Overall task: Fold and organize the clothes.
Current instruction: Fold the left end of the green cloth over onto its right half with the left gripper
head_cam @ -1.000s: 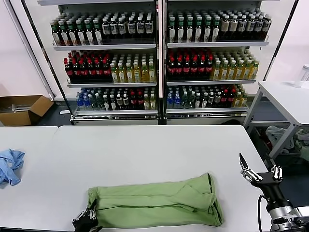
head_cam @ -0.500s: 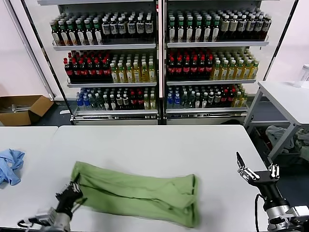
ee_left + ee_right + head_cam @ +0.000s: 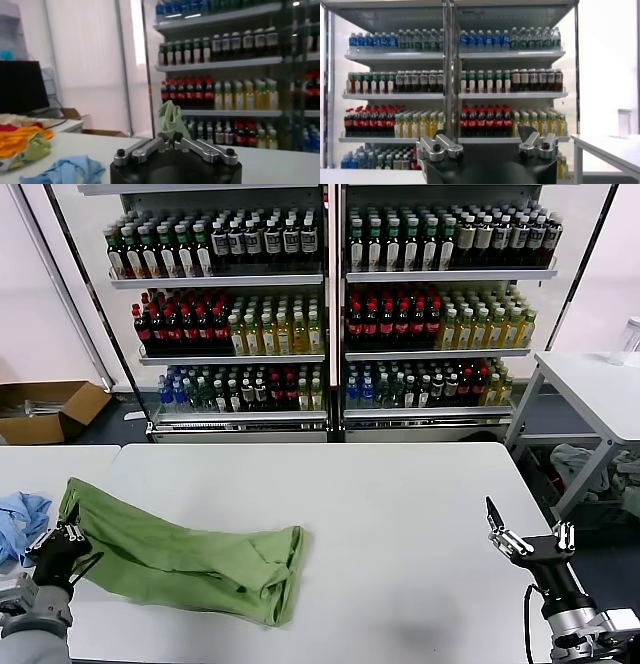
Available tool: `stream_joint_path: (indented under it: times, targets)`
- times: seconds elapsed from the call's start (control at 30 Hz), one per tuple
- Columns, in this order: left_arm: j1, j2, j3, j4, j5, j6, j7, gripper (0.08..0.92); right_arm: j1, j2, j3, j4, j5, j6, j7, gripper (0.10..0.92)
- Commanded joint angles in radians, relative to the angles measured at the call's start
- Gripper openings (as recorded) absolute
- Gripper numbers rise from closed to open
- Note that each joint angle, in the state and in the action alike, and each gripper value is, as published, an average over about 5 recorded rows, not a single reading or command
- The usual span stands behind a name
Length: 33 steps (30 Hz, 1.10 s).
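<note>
Head view gives us the green polo shirt (image 3: 190, 554) folded into a long band across the left half of the white tabletop (image 3: 400, 514), one end bunched near the middle, the other lifted at the left edge. Our left hand (image 3: 62, 544) pinches that raised end, fingers pressed together on the fabric; in the left wrist view a tuft of green cloth (image 3: 171, 120) stands up between them. A light blue cloth (image 3: 20, 524) lies just beside that hand. Our right hand (image 3: 528, 539) hangs off the tabletop's right edge, fingers spread wide and holding nothing. Shelves of bottles (image 3: 330, 314) fill the cooler behind.
</note>
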Motion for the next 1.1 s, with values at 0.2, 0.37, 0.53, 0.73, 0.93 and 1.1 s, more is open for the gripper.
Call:
stream_joint_path:
  times: [0.2, 0.37, 0.53, 0.73, 0.93, 1.1]
  targets:
    - [-0.031, -0.027, 0.317, -0.204, 0.168, -0.06, 0.14, 0.101, 0.004, 0.019, -0.02, -0.005, -0.021, -0.001, 0.007, 0.823]
    - [-0.079, -0.037, 0.453, -0.192, 0.215, -0.039, 0.177, 0.101, 0.011, 0.023, -0.029, -0.006, -0.027, -0.004, 0.009, 0.823]
    - [-0.178, -0.069, 0.625, -0.124, 0.283, -0.003, 0.158, 0.101, 0.029, 0.021, -0.032, -0.004, -0.026, -0.014, 0.008, 0.823]
    - [-0.28, -0.109, 0.751, -0.036, 0.318, 0.048, 0.135, 0.101, 0.027, 0.023, -0.033, -0.001, -0.027, -0.02, 0.006, 0.823]
    - [-0.332, -0.127, 0.819, 0.039, 0.34, 0.053, 0.135, 0.101, 0.029, 0.029, -0.034, -0.001, -0.026, -0.027, 0.004, 0.823]
    - [-0.351, -0.142, 0.856, 0.079, 0.366, 0.053, 0.136, 0.101, 0.038, 0.03, -0.044, -0.007, -0.027, -0.027, 0.004, 0.823]
